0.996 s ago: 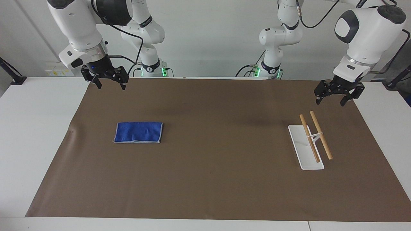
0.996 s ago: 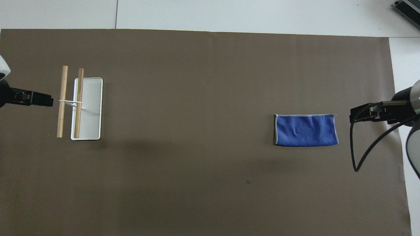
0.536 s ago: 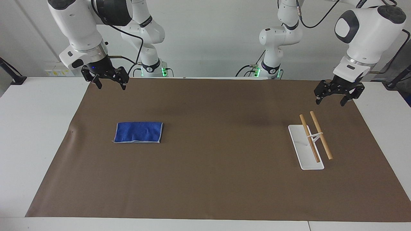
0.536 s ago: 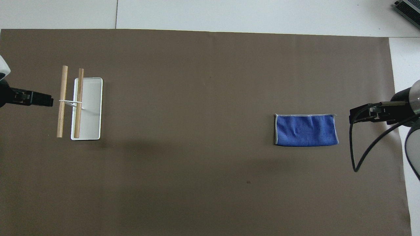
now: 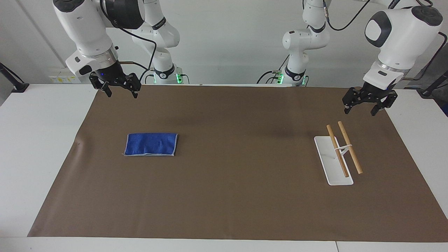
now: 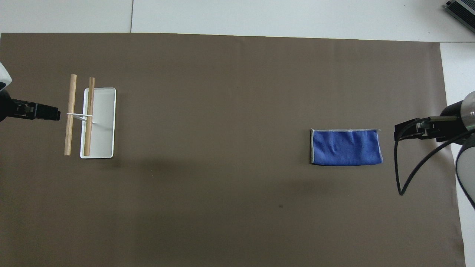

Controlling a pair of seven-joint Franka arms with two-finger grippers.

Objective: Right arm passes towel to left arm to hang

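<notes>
The right jaws (image 5: 120, 93) stand spread and hold nothing. They hang in the air high over the brown mat (image 5: 227, 164) at the right arm's end of the surface (image 5: 38, 140), about above the towel. In the overhead view the right jaws (image 6: 402, 132) show just past the towel's short edge, apart from it.

The left jaws (image 5: 360, 111) are spread too, and empty. They hang over the mat at the left arm's end, high above the rack. In the overhead view the left jaws (image 6: 55, 113) point at the middle of the outer rod and look close to it, but the facing view shows them raised and clear of it.

The towel (image 5: 151, 144) lies flat on the mat toward the right arm's end, about as far from the robots as the right jaws. It is a blue rectangle with a pale edging, long side running along the surface, and nothing touches it.

The rack (image 5: 341, 151) stands on the mat toward the left arm's end, well apart from the towel. It has a white tray base (image 5: 329, 168) and two wooden rods (image 5: 350, 147) held side by side on a white bracket, running away from the robots. Both rods are bare.
</notes>
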